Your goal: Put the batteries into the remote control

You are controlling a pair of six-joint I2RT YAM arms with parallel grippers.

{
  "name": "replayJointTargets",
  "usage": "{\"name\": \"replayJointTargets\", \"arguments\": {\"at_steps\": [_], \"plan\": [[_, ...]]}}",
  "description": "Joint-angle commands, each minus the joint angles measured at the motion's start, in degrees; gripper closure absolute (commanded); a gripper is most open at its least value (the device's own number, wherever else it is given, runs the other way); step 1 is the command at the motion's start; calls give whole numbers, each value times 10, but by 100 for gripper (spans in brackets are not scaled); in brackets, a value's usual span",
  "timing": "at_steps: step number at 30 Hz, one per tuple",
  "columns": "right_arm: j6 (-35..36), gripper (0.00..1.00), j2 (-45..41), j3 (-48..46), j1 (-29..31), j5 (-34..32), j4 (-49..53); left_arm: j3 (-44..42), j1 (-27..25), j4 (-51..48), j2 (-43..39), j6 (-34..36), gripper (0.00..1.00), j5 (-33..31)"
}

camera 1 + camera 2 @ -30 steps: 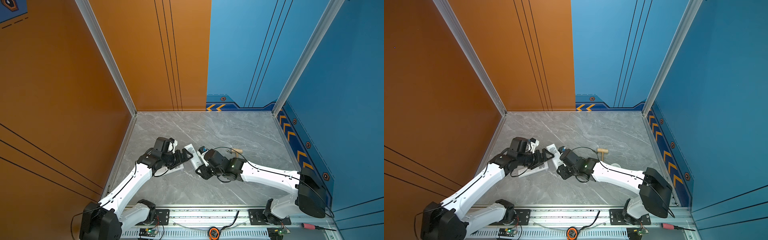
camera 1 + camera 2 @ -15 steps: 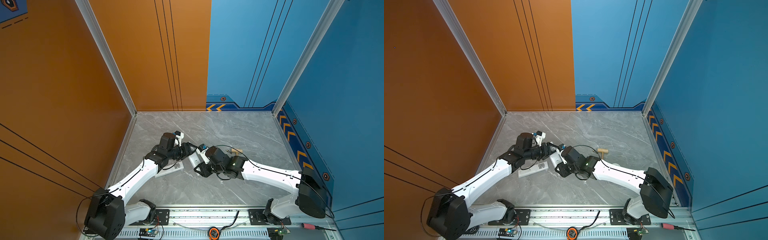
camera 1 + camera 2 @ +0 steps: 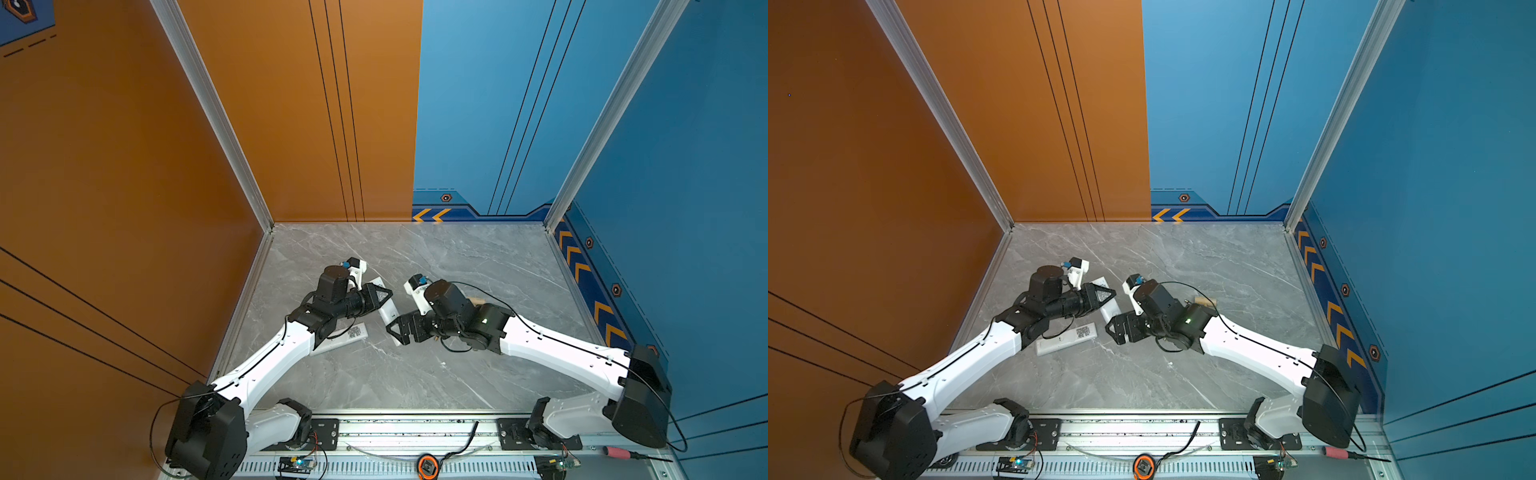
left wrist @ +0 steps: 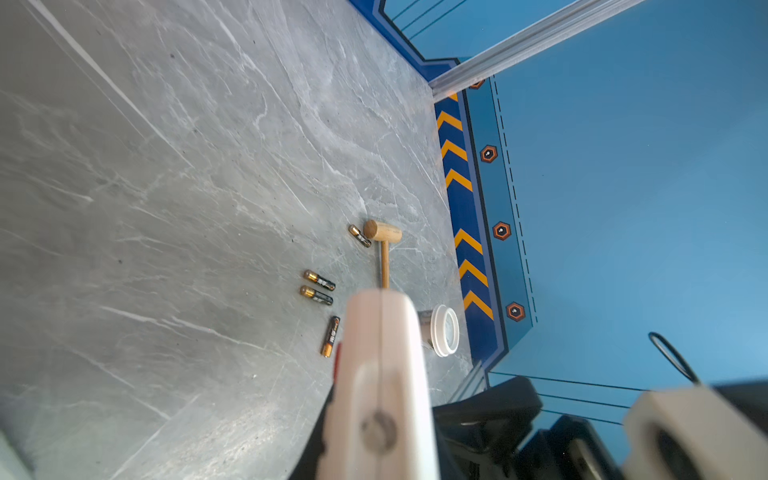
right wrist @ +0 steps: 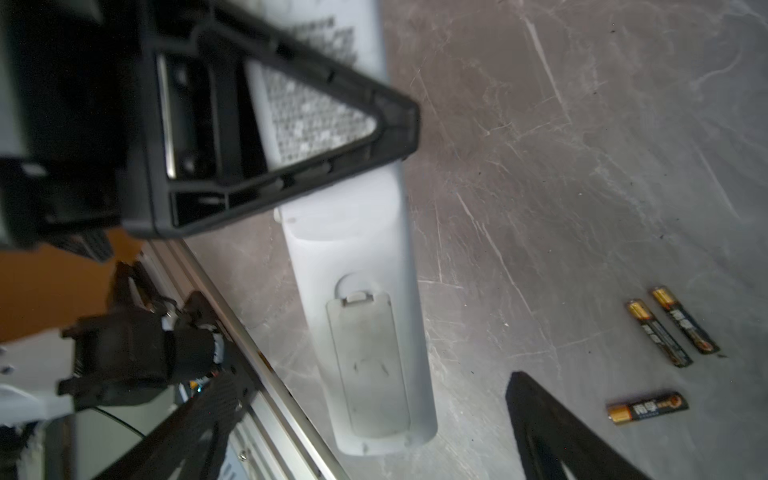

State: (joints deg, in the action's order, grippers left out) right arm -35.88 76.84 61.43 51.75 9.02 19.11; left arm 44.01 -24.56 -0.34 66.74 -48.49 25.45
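Note:
My left gripper [image 3: 377,296] is shut on a white remote control [image 3: 390,312], which it holds back side up. Its upper finger [image 5: 307,120] presses on the remote's back [image 5: 353,249], and the battery cover [image 5: 370,365] is closed. In the left wrist view the remote [image 4: 380,332] shows edge-on. My right gripper [image 3: 400,331] is open, its fingers apart on either side of the remote's near end without touching it. Several black-and-gold batteries lie loose on the table [image 4: 319,280] [image 4: 316,295] [image 4: 330,336], with another [image 4: 360,236] next to the mallet.
A second white remote [image 3: 347,335] with a QR label lies under the left forearm. A small wooden mallet [image 4: 384,237] and a white-rimmed cup standing upright are towards the right wall. Walls close in three sides of the grey table [image 3: 415,374].
My left gripper swung right from the second remote and shut on the remote control. My right gripper let go of that remote, opened wide and drew back a little.

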Motion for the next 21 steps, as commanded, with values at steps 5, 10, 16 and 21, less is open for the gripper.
{"name": "replayJointTargets", "arguments": {"at_steps": [5, 10, 16, 21], "plan": [[-341, 0, -63, -15, -111, 56, 18, 26, -8, 19, -35, 51, 100, -107], [-379, 0, 6, 46, -93, 82, -6, 36, -18, 31, -25, 62, 100, -148], [-396, 0, 69, 54, -70, 84, -37, 34, -19, 47, -19, 57, 100, -158], [-391, 0, 101, 64, -72, 87, -41, 29, -23, 49, -20, 57, 100, -158]]}}
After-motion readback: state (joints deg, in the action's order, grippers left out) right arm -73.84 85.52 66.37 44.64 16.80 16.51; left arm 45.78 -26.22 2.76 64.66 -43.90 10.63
